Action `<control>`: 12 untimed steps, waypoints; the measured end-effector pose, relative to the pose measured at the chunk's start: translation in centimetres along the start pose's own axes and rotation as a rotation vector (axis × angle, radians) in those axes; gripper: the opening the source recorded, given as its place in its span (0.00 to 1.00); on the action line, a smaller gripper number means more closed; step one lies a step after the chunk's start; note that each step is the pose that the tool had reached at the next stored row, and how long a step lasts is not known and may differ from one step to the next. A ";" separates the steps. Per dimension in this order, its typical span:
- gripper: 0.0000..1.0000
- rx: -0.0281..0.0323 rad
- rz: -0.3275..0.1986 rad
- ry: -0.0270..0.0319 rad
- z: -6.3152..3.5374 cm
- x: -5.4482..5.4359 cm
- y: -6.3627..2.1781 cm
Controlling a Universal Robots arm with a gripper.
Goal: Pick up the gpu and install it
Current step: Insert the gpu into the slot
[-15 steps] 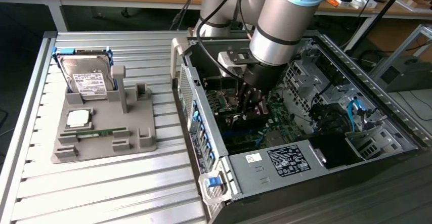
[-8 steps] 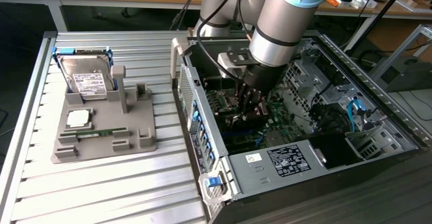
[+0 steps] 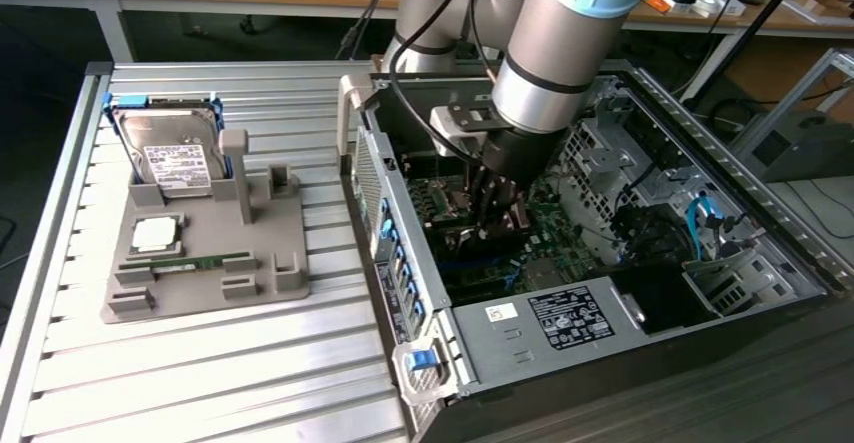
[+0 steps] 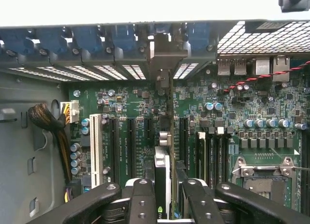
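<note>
Gripper (image 4: 167, 204) inside open PC case (image 3: 747, 203), clamped on gpu (image 4: 163, 170) held edge-on over motherboard (image 4: 121, 112) slots. Grey tray (image 3: 274, 278) at 9 o'clock of case: hard drive (image 3: 171, 148), CPU (image 3: 155, 233), memory stick (image 3: 187, 261).

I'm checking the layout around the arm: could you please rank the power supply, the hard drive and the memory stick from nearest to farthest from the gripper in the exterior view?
From the gripper, inside the open case:
1. Power supply, in the case, toward the exterior view's bottom.
2. Memory stick, lying flat on the grey holder at the exterior view's left.
3. Hard drive, upright at the holder's back; only slightly farther than the stick.
</note>
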State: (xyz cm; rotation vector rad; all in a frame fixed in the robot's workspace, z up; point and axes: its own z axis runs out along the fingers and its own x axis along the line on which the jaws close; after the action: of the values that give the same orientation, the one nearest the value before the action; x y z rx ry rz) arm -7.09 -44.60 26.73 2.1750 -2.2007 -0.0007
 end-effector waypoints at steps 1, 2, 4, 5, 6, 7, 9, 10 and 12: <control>0.27 0.0001 -0.001 0.0000 0.01 0.0 0.00; 0.27 0.0000 -0.002 0.0000 0.01 0.0 0.00; 0.27 0.0001 -0.003 0.0001 0.03 0.0 0.00; 0.27 0.0001 -0.004 0.0001 0.03 0.0 0.00; 0.27 0.0002 -0.005 0.0002 0.03 0.0 0.00; 0.27 0.0002 -0.005 0.0001 0.05 0.0 0.00; 0.27 0.0003 -0.005 0.0000 0.08 0.0 0.00; 0.27 0.0003 -0.005 0.0001 0.09 0.0 0.00; 0.27 0.0003 -0.005 0.0000 0.15 0.0 0.00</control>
State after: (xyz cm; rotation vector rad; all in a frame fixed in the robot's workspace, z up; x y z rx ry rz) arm -7.09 -44.59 26.57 2.1807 -2.1952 -0.0006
